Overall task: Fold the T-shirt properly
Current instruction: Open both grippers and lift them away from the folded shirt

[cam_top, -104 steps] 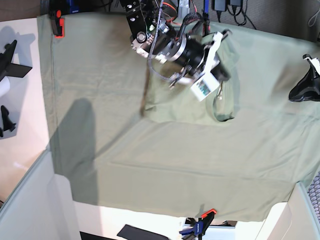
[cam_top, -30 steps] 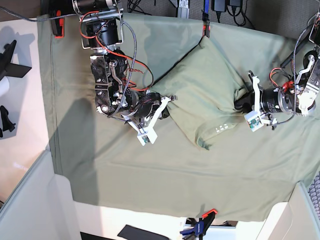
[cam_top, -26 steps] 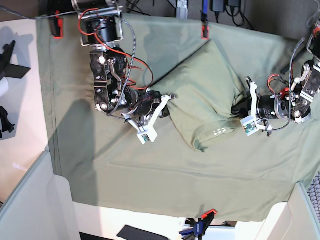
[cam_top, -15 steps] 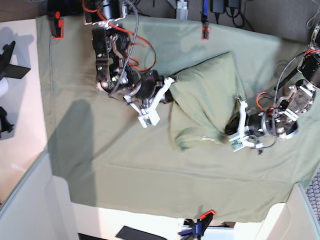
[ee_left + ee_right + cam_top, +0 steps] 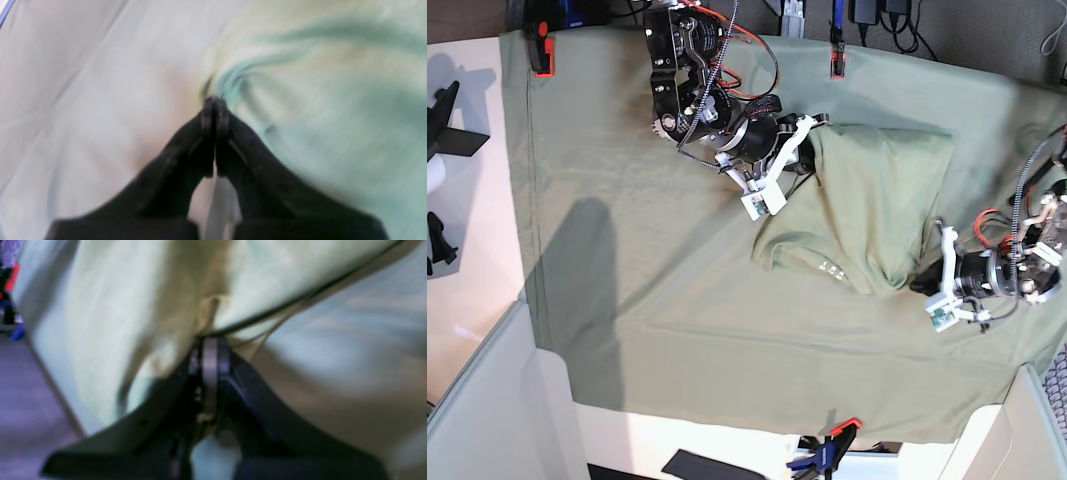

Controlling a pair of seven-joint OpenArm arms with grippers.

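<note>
The pale green T-shirt (image 5: 872,195) lies partly folded on the cloth, right of centre in the base view. My right gripper (image 5: 811,152) is shut on its upper left edge. In the right wrist view the shut gripper (image 5: 209,341) pinches a fold of the T-shirt (image 5: 133,290), which drapes away from it. My left gripper (image 5: 917,284) is shut on the shirt's lower right corner. In the left wrist view, puckered T-shirt fabric (image 5: 317,100) gathers at the closed tips of that gripper (image 5: 213,101).
A large green cloth sheet (image 5: 627,250) covers the table, held by orange clamps at the back (image 5: 545,50) (image 5: 836,62) and a clamp at the front edge (image 5: 832,445). Black objects (image 5: 442,120) sit on the bare tabletop at far left. Cables hang along the back.
My right gripper has carried its shirt edge up and to the right. My left gripper has pulled its corner right and toward the front. The shirt now lies wider and flatter.
</note>
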